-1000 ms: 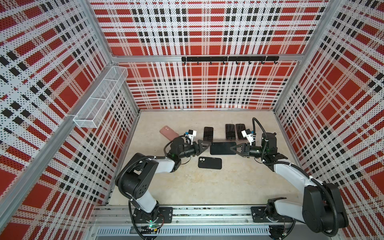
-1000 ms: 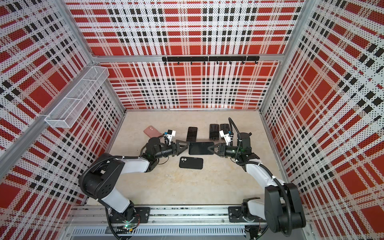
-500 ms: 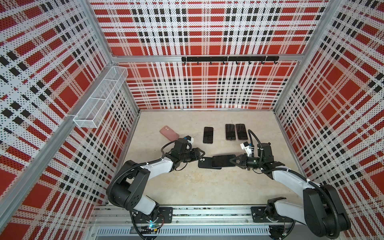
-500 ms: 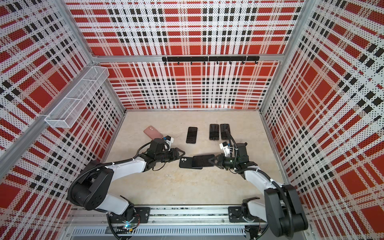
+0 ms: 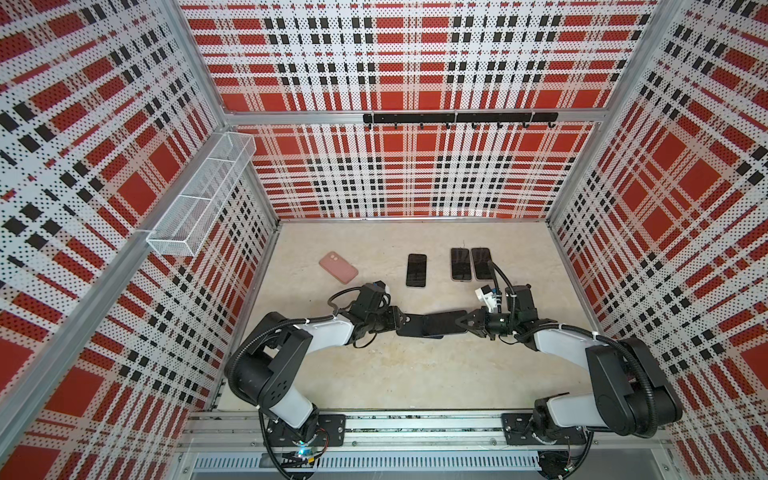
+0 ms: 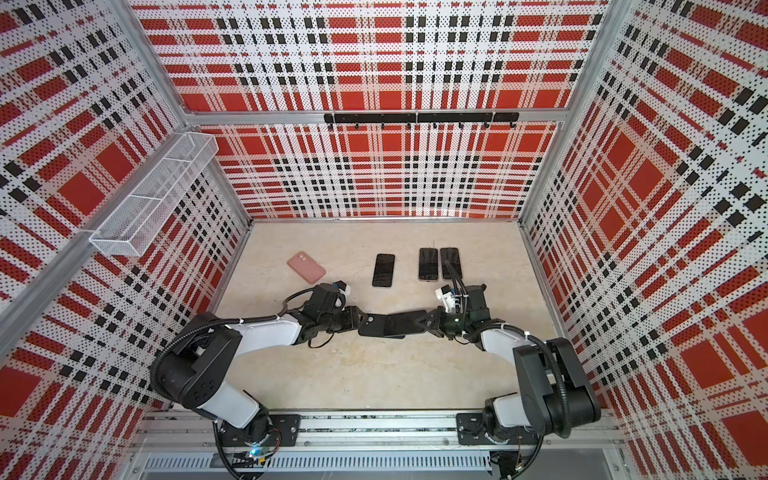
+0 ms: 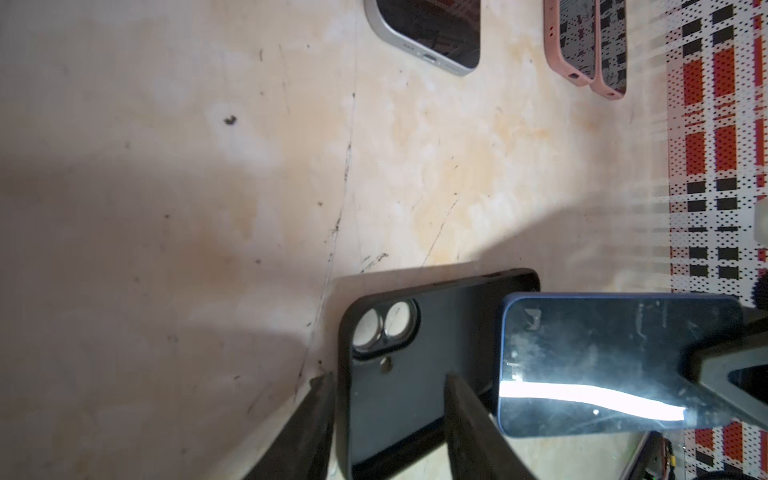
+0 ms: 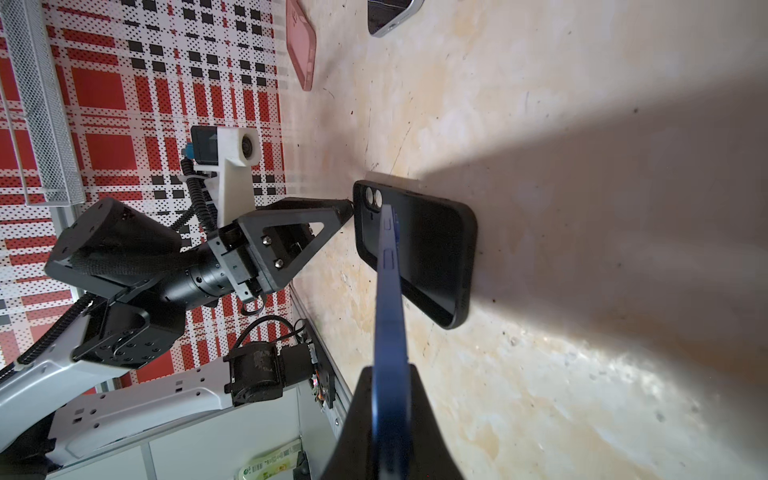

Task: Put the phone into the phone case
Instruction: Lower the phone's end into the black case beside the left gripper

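A black phone case point(image 5: 409, 330) point(image 6: 372, 328) lies open side up on the table, its camera cutouts toward my left arm. My left gripper point(image 5: 401, 323) point(image 7: 388, 378) is open. One finger rests against the outside of the case point(image 7: 415, 374) at that end. The other stands apart over the inside. My right gripper point(image 5: 463, 326) point(image 8: 388, 368) is shut on the far end of a dark blue phone point(image 5: 444, 326) point(image 6: 405, 323) point(image 8: 388, 291). The phone point(image 7: 602, 353) hangs flat, screen up, over the right part of the case point(image 8: 432, 249).
At the back of the table lie a pink case point(image 5: 338, 267), a bare silver-edged phone point(image 5: 416, 270) and two phones in pink cases point(image 5: 461, 264) side by side. A white mesh basket point(image 5: 199, 199) hangs on the left wall and a black hook rail point(image 5: 459, 118) on the back wall.
A second ago the phone hung farther back between both grippers. My right gripper has carried it forward over the case. My left gripper has moved to the case's camera end and its jaws have narrowed.
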